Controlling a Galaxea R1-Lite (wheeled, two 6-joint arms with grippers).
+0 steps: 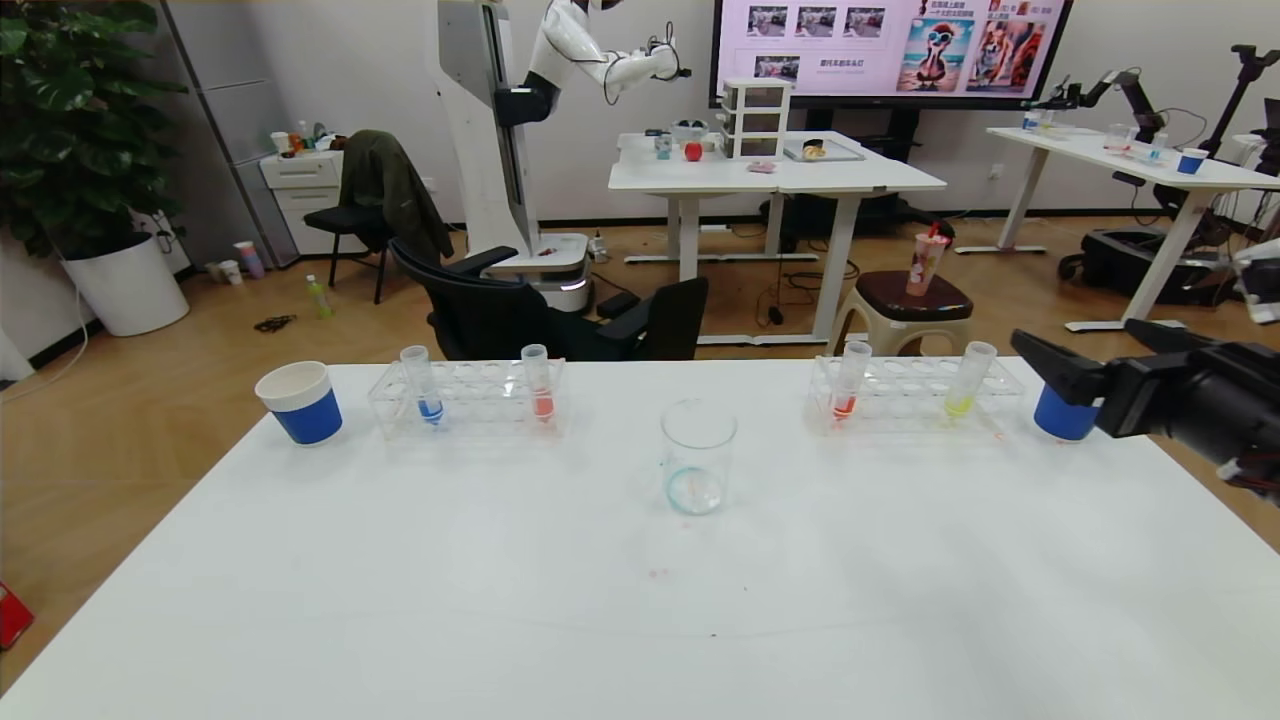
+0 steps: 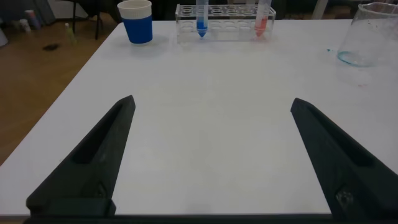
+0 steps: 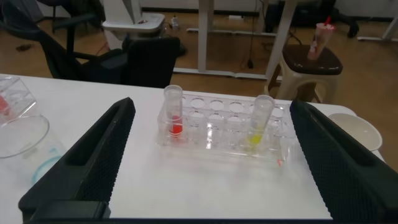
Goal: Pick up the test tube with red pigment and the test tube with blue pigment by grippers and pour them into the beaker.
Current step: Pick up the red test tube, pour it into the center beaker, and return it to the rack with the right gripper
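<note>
The test tube with blue pigment (image 1: 429,388) and a test tube with red pigment (image 1: 540,384) stand upright in the left clear rack (image 1: 480,398); both show in the left wrist view, blue (image 2: 201,17) and red (image 2: 262,17). A second red tube (image 1: 848,384) stands in the right rack (image 1: 915,392), also in the right wrist view (image 3: 174,112). The beaker (image 1: 697,455) stands upright at the table's middle. My right gripper (image 1: 1075,345) is open and empty, at the table's right side, facing the right rack. My left gripper (image 2: 212,101) is open and empty above bare table, out of the head view.
A tube with yellow-green liquid (image 1: 966,380) stands in the right rack. Blue-banded paper cups stand at the far left (image 1: 300,402) and far right (image 1: 1062,412). The white table (image 1: 640,620) has small coloured stains near the beaker. Chairs stand behind the far edge.
</note>
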